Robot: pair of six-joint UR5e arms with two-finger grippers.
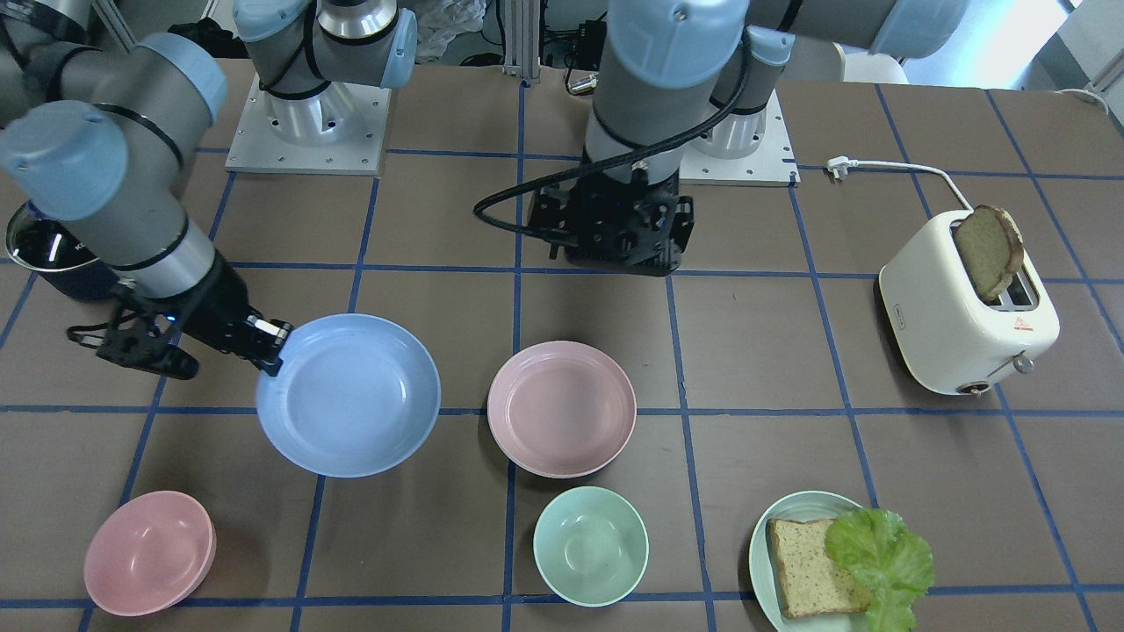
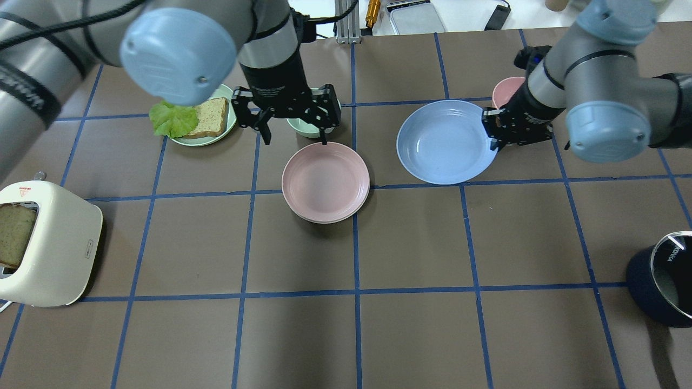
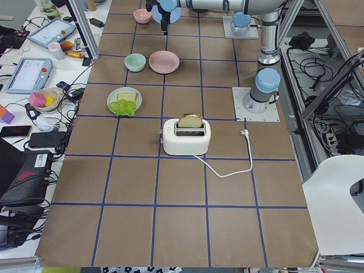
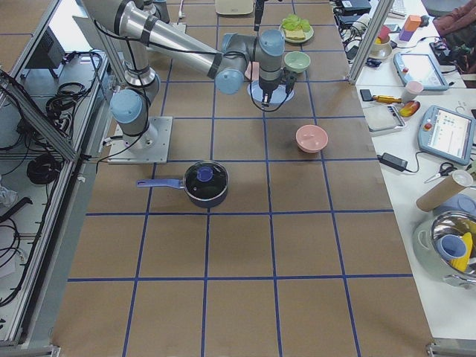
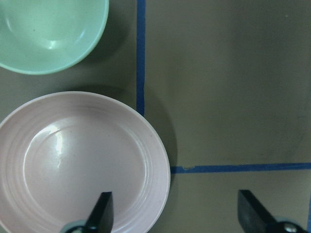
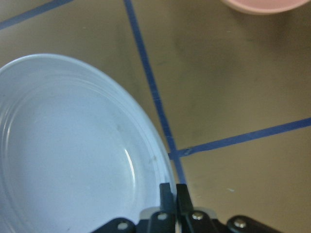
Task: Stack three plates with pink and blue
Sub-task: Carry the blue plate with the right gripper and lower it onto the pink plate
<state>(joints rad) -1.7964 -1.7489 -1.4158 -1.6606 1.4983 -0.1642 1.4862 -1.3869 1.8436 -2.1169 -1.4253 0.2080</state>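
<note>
Clamping tight on the rim of the blue plate (image 1: 349, 395) with the right gripper (image 6: 173, 191), beside the pink plate (image 2: 325, 182) but not touching; hovering wide open and empty over the pink rim with the left gripper (image 5: 175, 204); possibly a cream plate (image 2: 331, 220) underneath

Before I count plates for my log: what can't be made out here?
White plate: none plainly seen; overhead shows only a pale edge under the pink plate, unclear.
Green bowl: overhead, mostly behind the left gripper.
Pot: overhead, cut by the edge; front view, behind the right arm.
Blue plate, pinched by the right gripper: lifted.
</note>
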